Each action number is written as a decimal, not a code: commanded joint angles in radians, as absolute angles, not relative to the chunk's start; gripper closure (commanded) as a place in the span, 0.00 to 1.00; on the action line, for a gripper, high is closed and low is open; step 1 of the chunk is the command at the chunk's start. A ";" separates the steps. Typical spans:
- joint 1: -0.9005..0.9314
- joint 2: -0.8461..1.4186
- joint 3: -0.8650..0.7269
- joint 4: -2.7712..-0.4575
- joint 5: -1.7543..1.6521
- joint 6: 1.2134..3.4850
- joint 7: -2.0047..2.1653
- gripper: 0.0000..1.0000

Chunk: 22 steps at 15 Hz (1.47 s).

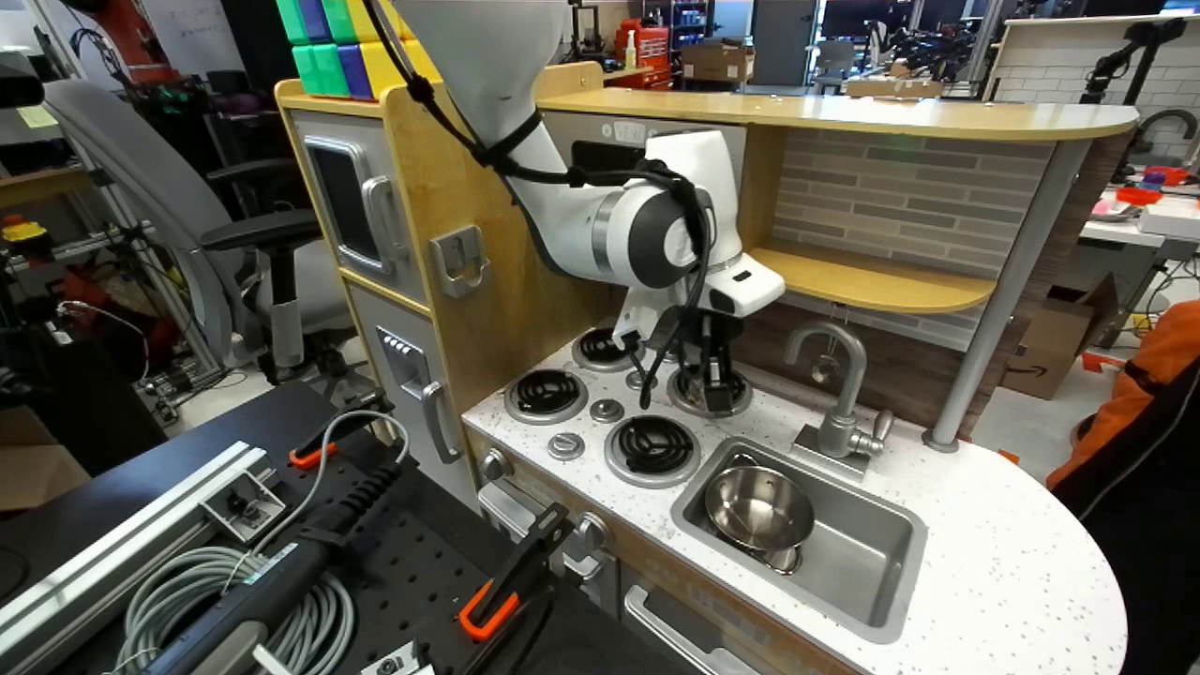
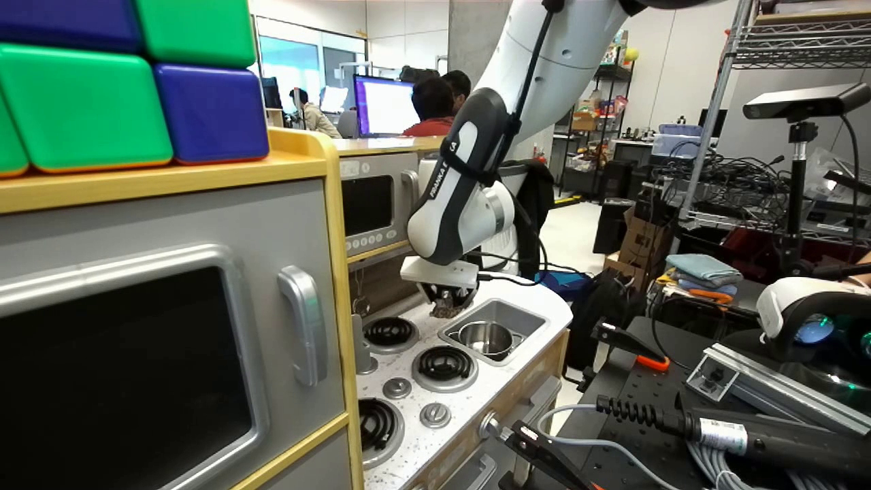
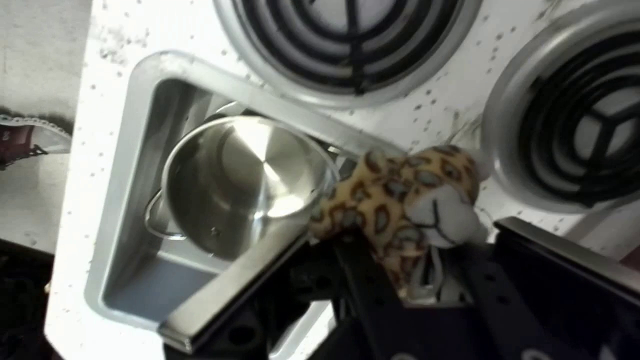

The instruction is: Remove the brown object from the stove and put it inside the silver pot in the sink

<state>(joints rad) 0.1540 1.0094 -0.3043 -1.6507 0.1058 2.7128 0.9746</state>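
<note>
The brown object (image 3: 385, 200) is a small leopard-spotted plush with a white muzzle. It sits between the fingers of my gripper (image 3: 410, 245), which is shut on it. In an exterior view the brown object (image 2: 447, 309) hangs under the gripper (image 2: 446, 297), beside the sink's back edge. The gripper (image 1: 717, 380) appears over the stove's back burner in an exterior view, where the plush is hard to make out. The silver pot (image 1: 759, 511) stands upright in the sink (image 1: 867, 562). In the wrist view the pot (image 3: 245, 185) lies left of the plush. The stove (image 1: 605, 412) has black coil burners.
A curved faucet (image 1: 848, 375) rises behind the sink. A wooden shelf (image 1: 881, 277) and a grey post (image 1: 1012, 291) stand at the back. A tall toy cabinet (image 1: 525, 197) borders the stove. A black table (image 1: 422, 562) with cables and clamps lies in front.
</note>
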 commanded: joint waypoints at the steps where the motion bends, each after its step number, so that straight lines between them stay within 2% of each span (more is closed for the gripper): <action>1: 0.120 0.994 -0.351 -1.648 0.088 2.592 0.991 0.97; 5: 0.065 1.010 -0.360 -1.618 0.084 2.452 0.998 0.97; 6: 0.053 1.009 -0.355 -1.613 0.084 2.419 0.998 0.65; 7: 0.044 1.003 -0.351 -1.617 0.083 2.407 0.994 0.64; 14: 0.034 0.882 -0.315 -1.733 0.089 2.468 0.933 0.12; 16: 0.032 0.823 -0.305 -1.790 0.089 2.490 0.895 0.01; 22: 0.005 0.550 -0.268 -2.028 0.093 2.455 0.658 0.00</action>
